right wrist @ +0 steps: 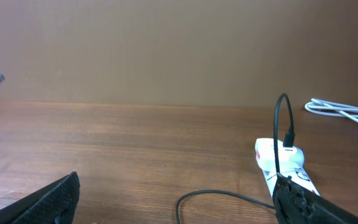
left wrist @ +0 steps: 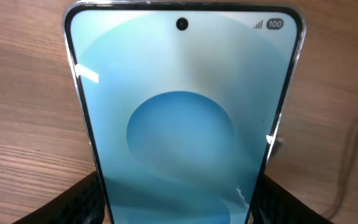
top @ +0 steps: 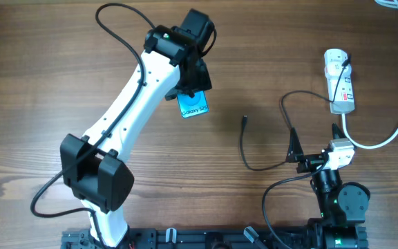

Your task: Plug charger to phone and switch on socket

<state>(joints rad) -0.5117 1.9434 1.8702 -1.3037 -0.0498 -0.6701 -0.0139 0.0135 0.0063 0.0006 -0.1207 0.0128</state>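
Note:
The phone [top: 193,105], cyan screen with a white text band, is held up in my left gripper [top: 193,86] above the table's upper middle. In the left wrist view the phone [left wrist: 185,112] fills the frame and both fingers of my left gripper [left wrist: 180,205] press its long sides. The charger [top: 244,145] is a thin black cable lying on the table, its plug tip [top: 245,120] to the right of the phone; a loop shows in the right wrist view [right wrist: 222,196]. The white socket [top: 340,81] lies at the right, also in the right wrist view [right wrist: 281,158]. My right gripper [top: 316,146] is open and empty [right wrist: 179,208].
A thick white cable [top: 392,135] runs from the socket toward the top right edge. The left arm [top: 126,111] crosses the left half of the table. The right arm's base [top: 337,200] stands at the front right.

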